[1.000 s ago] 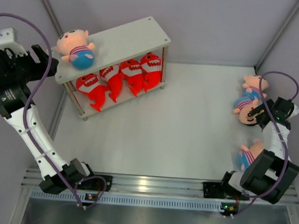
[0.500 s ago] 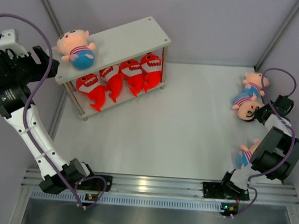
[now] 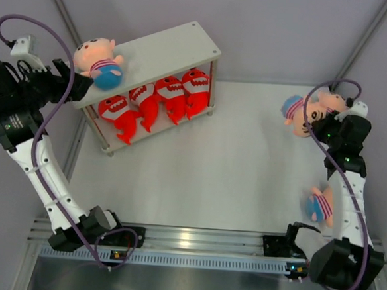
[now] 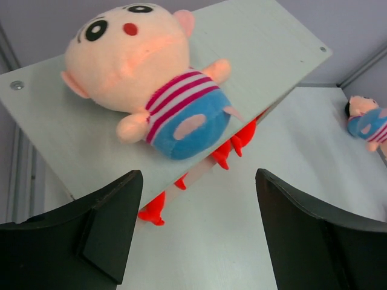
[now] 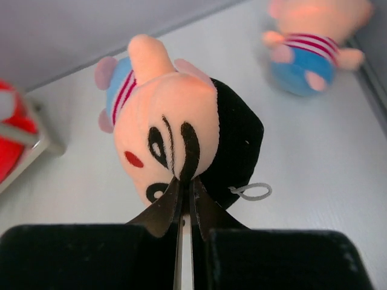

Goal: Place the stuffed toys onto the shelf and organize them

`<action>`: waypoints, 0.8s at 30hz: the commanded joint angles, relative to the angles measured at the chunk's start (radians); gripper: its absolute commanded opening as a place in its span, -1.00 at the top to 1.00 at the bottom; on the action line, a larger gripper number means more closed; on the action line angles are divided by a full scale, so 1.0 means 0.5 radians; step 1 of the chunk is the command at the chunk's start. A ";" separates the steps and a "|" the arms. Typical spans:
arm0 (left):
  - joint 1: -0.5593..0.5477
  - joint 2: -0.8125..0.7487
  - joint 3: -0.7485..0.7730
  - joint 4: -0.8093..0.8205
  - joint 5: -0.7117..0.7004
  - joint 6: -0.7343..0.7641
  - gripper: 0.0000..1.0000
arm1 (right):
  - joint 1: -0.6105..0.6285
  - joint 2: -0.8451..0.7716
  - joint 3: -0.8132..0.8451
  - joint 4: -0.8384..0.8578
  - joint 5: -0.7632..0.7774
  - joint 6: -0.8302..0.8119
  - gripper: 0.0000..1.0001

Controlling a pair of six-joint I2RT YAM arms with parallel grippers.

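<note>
The white two-tier shelf point(image 3: 167, 47) stands at the back left. One boy doll point(image 3: 97, 62) lies on its top board point(image 4: 272, 54), and several red sharks point(image 3: 157, 99) fill the lower tier. My left gripper point(image 4: 199, 223) hovers open just off the shelf's left end, near that doll point(image 4: 145, 78), with nothing between its fingers. My right gripper point(image 5: 184, 184) is shut on the face of a second boy doll point(image 5: 175, 133) and holds it above the table at the right point(image 3: 298, 114).
Another boy doll point(image 3: 334, 100) lies by the right wall behind the right gripper, seen also in the right wrist view point(image 5: 311, 45). A further doll point(image 3: 320, 205) lies on the table near the right arm's base. The shelf's right half of the top board is bare.
My right gripper has shut on a boy doll by the right wall and carried it up and leftward. My left arm has edged closer to the shelf's end.
</note>
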State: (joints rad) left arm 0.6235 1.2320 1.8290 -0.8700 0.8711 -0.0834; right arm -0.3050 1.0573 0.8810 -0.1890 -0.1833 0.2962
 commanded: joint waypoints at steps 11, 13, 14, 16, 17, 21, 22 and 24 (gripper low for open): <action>-0.608 -0.212 -0.233 0.025 0.182 0.148 -0.62 | 1.843 -0.189 0.732 -0.339 -0.269 -0.991 1.00; -1.009 -0.285 -0.292 0.016 0.059 0.246 -0.72 | 2.051 0.016 1.022 -0.514 -0.253 -1.122 1.00; -1.117 -0.301 -0.298 -0.006 0.025 0.271 -0.72 | 2.094 0.078 1.024 -0.551 -0.259 -1.144 1.00; -1.338 -0.298 -0.302 -0.173 0.010 0.399 -0.79 | 2.202 0.165 1.167 -0.579 -0.293 -1.206 1.00; -1.363 -0.289 -0.320 -0.244 0.019 0.448 -0.81 | 2.227 0.220 1.229 -0.564 -0.272 -1.215 1.00; -1.480 -0.313 -0.400 -0.395 0.043 0.590 -0.97 | 2.429 0.386 1.410 -0.634 0.004 -1.340 1.00; -1.492 -0.319 -0.400 -0.398 0.031 0.599 -0.97 | 2.502 0.413 1.438 -0.643 0.047 -1.365 1.00; -1.508 -0.323 -0.366 -0.398 0.007 0.602 -0.97 | 2.555 0.493 1.490 -0.674 0.109 -1.460 1.00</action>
State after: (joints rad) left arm -0.1143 1.0885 1.6371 -1.0359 0.8894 0.1543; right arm 0.9188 1.2865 1.5398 -0.4965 -0.2100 -0.3344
